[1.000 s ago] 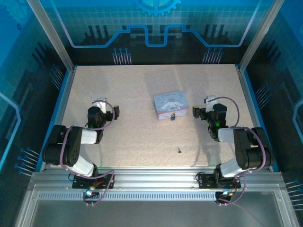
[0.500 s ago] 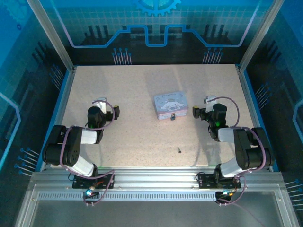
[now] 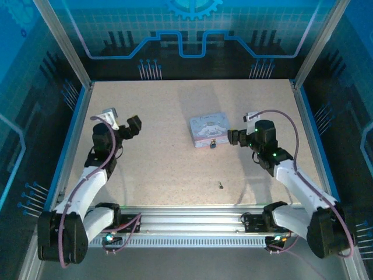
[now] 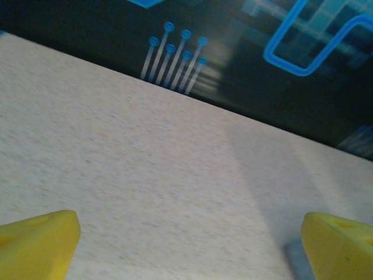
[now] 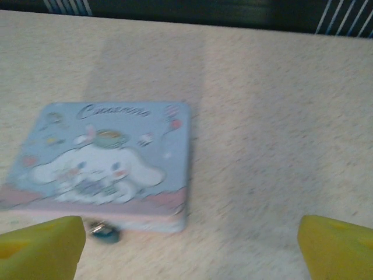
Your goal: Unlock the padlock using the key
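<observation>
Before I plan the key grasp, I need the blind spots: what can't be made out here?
Key: top view, too small to tell its orientation.
Padlock: right wrist view, blurred; keyhole unreadable.
Grey corner: left wrist view, cut off by bottom edge.

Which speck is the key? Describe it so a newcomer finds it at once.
Start at the pastel tin at centre. The padlock sits against its near edge; the key is the thin dark sliver lying alone, further toward the table's near edge.
</observation>
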Controlling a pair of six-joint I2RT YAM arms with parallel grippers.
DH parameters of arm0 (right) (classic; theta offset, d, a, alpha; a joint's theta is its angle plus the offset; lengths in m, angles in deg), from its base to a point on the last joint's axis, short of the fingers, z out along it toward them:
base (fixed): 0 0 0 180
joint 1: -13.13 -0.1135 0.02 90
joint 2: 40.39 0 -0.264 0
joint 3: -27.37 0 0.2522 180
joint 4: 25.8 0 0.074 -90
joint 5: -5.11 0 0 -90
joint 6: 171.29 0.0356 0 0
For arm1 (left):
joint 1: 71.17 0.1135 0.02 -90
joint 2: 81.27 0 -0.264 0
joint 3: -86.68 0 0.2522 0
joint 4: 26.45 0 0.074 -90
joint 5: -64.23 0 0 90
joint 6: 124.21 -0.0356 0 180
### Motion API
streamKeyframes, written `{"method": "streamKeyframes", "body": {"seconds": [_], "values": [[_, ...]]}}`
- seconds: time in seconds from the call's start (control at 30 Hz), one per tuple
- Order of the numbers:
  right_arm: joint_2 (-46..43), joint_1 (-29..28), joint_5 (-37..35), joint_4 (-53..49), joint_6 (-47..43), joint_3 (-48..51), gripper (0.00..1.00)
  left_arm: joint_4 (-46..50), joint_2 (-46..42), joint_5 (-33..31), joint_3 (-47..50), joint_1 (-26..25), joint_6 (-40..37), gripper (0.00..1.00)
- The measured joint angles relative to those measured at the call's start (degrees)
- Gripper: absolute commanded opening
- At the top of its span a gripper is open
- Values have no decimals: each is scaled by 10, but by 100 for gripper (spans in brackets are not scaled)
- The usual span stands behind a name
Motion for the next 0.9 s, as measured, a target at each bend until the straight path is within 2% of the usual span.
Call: {"method": "streamKeyframes", "body": {"seconds": [0.13, 0.23, 0.3, 0.47, 0.67, 0.9], "values": [[-42, -62, -7, -119, 73, -23, 85, 77, -13, 57, -14, -28, 71, 99], [-50, -116, -8, -194, 131, -33, 78, 120, -12, 84, -13, -89, 105, 99], [-45, -155, -5, -237, 168, -33, 75, 131, -10, 97, -13, -135, 124, 99], [-12, -244, -1, -283, 244, -8, 68, 125, 13, 106, -12, -199, 156, 99], [59, -288, 9, -297, 297, 32, 57, 115, 57, 106, -13, -221, 167, 99], [105, -304, 21, -295, 315, 33, 47, 110, 64, 106, -14, -225, 167, 99]]}}
